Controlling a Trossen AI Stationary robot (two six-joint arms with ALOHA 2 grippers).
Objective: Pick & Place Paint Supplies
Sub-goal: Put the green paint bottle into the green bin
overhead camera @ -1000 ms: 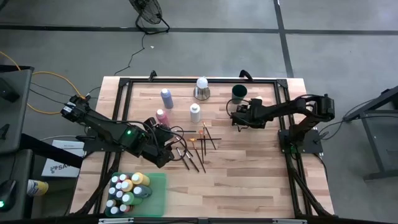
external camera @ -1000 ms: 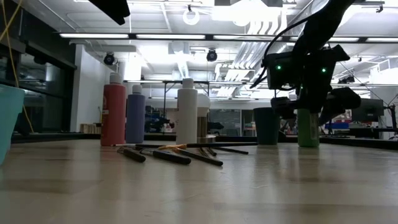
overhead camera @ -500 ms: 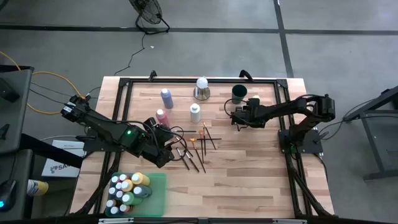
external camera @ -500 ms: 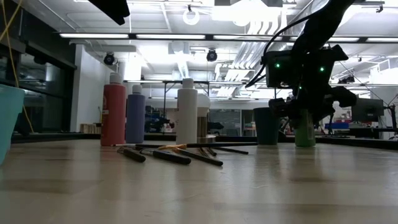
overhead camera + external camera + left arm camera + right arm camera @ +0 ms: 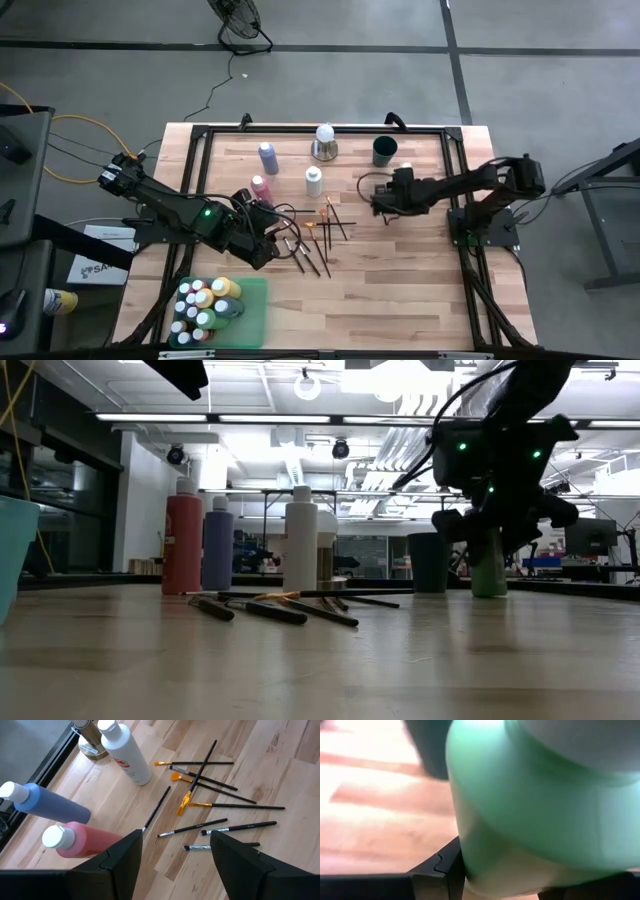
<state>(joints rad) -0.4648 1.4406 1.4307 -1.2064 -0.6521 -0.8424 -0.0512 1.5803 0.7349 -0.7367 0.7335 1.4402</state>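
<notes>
Low view backlit by bright ceiling strip lights [image 5: 200, 417], arms silhouetted; pale green plastic bottle [image 5: 535, 815] fills right wrist view, v. blurred.

A dark gripper [image 5: 492, 550] hangs at the right, its fingers around a green bottle [image 5: 489, 568] that seems to stand on the wooden table [image 5: 320, 660]. Just left of it sits a dark cup [image 5: 428, 563]. Farther left stand red [image 5: 183, 538], purple [image 5: 217, 546] and white [image 5: 300, 541] bottles, with thin brushes [image 5: 290, 605] lying before them.
</notes>
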